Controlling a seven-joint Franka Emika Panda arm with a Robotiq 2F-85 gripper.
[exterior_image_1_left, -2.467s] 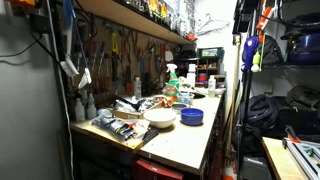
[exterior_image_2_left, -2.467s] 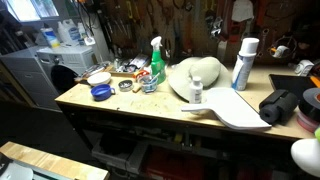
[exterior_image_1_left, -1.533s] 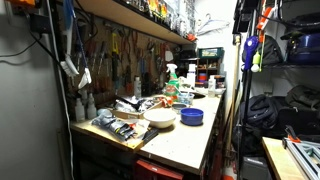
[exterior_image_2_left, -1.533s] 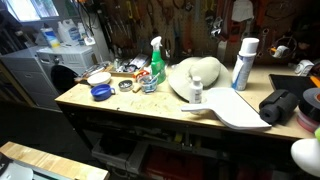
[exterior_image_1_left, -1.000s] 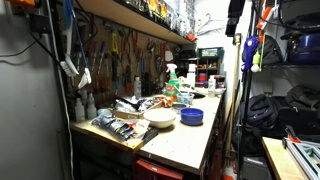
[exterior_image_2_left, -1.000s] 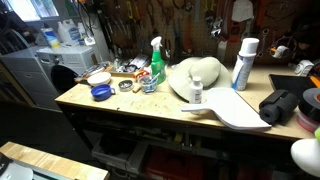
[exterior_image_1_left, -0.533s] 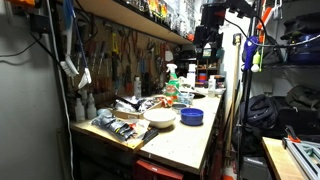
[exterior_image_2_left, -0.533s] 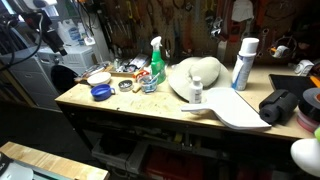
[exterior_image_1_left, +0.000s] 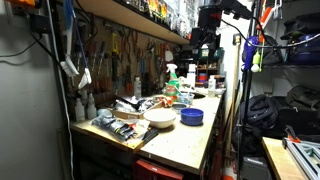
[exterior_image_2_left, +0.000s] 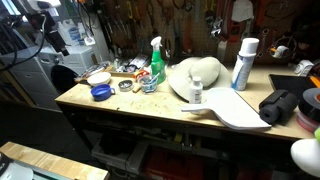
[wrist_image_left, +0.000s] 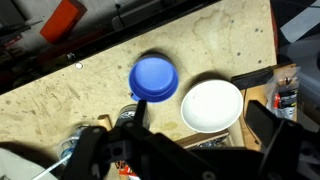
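Plywood makes the top of the bench, a long worktop seen in both exterior views and filling most of the wrist view. Tools hang on the wall behind it.

The arm reaches in from above. Its gripper hangs high over the far part of the bench, touching nothing; in an exterior view it sits at the top corner, well above the worktop. In the wrist view the gripper looks straight down, and its two dark fingers stand wide apart at the lower edge, with nothing between them.

A pale hat lies mid-bench, with a white can upright near it and a green spray bottle upright on its other side.

The white bowl sits on the bench just beside the blue bowl; whether they touch I cannot tell. Both lie below the gripper, the blue bowl nearer the middle of the wrist view. In both exterior views the blue bowl sits near the bench's front edge, the white bowl next to it.

An orange block shows beyond the bench edge.
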